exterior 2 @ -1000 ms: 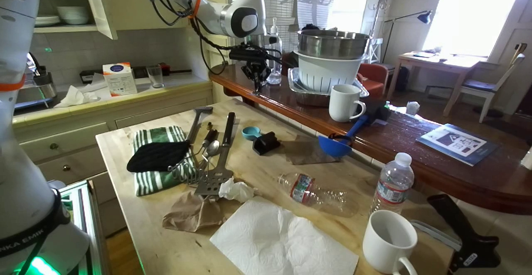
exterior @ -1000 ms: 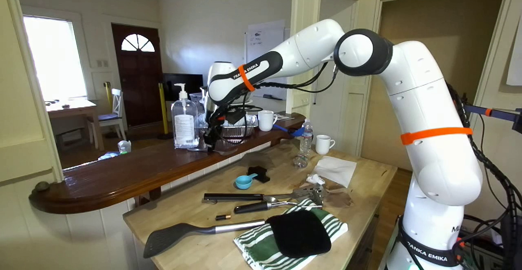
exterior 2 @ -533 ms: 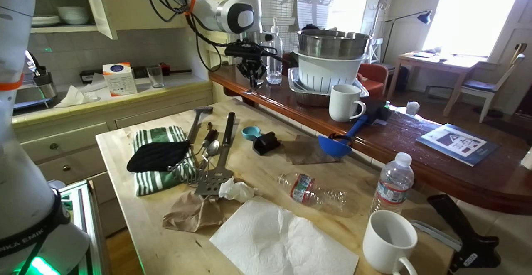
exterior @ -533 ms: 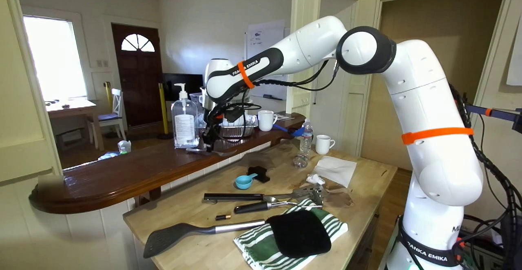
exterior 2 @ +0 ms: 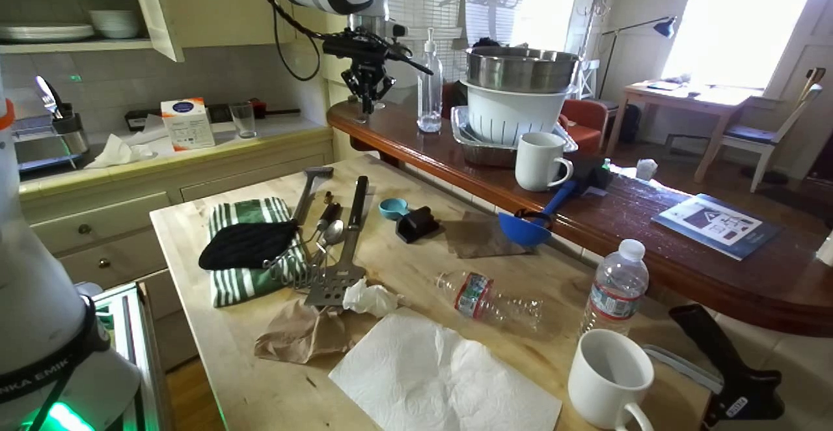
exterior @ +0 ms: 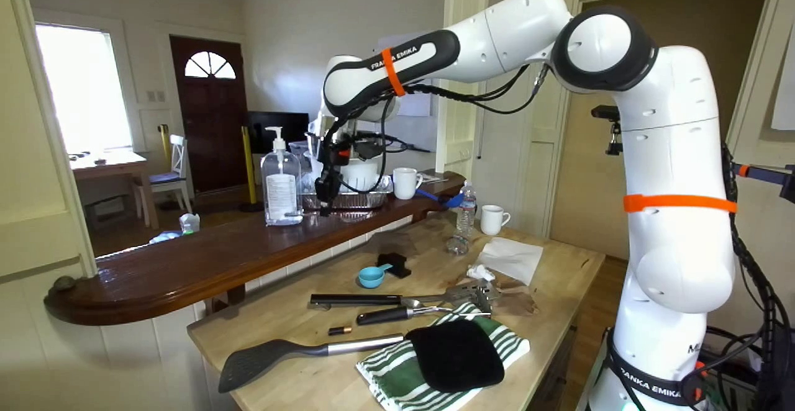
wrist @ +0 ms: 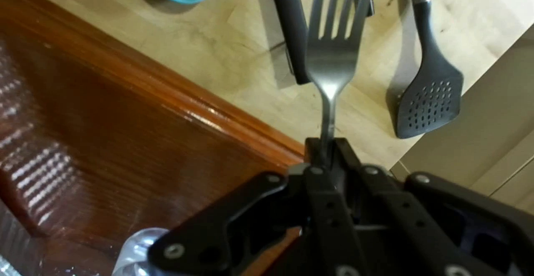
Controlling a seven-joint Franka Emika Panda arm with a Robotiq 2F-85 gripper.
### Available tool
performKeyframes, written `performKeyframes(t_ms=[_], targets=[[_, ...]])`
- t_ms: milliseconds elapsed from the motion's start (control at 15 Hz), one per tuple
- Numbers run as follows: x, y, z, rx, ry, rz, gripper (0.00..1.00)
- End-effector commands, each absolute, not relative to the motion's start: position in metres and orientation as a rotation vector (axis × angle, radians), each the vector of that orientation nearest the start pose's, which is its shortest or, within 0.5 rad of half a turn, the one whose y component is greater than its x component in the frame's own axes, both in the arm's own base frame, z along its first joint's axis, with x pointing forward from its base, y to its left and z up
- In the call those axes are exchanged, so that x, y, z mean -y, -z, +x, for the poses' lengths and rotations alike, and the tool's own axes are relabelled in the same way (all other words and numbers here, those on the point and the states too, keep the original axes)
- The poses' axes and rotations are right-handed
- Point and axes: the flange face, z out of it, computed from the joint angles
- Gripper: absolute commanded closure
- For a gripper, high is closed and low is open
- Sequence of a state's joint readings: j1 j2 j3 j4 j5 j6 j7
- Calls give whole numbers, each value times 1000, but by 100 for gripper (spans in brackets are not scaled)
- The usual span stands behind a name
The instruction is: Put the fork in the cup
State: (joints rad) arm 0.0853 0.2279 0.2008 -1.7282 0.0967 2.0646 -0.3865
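Observation:
My gripper [wrist: 327,149] is shut on the handle of a silver fork [wrist: 332,57]. The fork's tines point away from the gripper in the wrist view. In an exterior view the gripper [exterior: 325,209] hangs above the dark wooden ledge; it also shows in an exterior view [exterior 2: 368,107] near the ledge's far end, where the fork is hard to make out. A white mug [exterior 2: 539,163] stands upright on the ledge, also seen beside the foil trays in an exterior view [exterior: 404,184]. Another white mug [exterior 2: 602,382] stands on the table corner, also in an exterior view [exterior: 491,220].
A sanitizer bottle [exterior: 281,187] stands on the ledge [exterior: 205,256] near the gripper. A white colander [exterior 2: 514,112] with a metal bowl sits in a foil tray. The table holds a black spatula [wrist: 431,96], a blue measuring cup [exterior: 371,277] and water bottles [exterior 2: 615,288].
My gripper has risen from the ledge with the fork between its fingers. In the exterior views the arm has moved up and back towards its base.

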Motion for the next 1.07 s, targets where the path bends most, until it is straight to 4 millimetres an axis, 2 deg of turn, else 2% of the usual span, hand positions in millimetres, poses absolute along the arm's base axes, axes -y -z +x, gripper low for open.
performKeyframes(t_ms=[0, 267, 600, 800, 1000], targets=[[-136, -461, 561, 789, 68, -2921, 97], [-81, -478, 521, 586, 84, -2990, 97], [-29, -499, 491, 161, 190, -3059, 97], [-2, -511, 481, -74, 246, -3085, 97], [28, -516, 492, -294, 336, -3097, 97]])
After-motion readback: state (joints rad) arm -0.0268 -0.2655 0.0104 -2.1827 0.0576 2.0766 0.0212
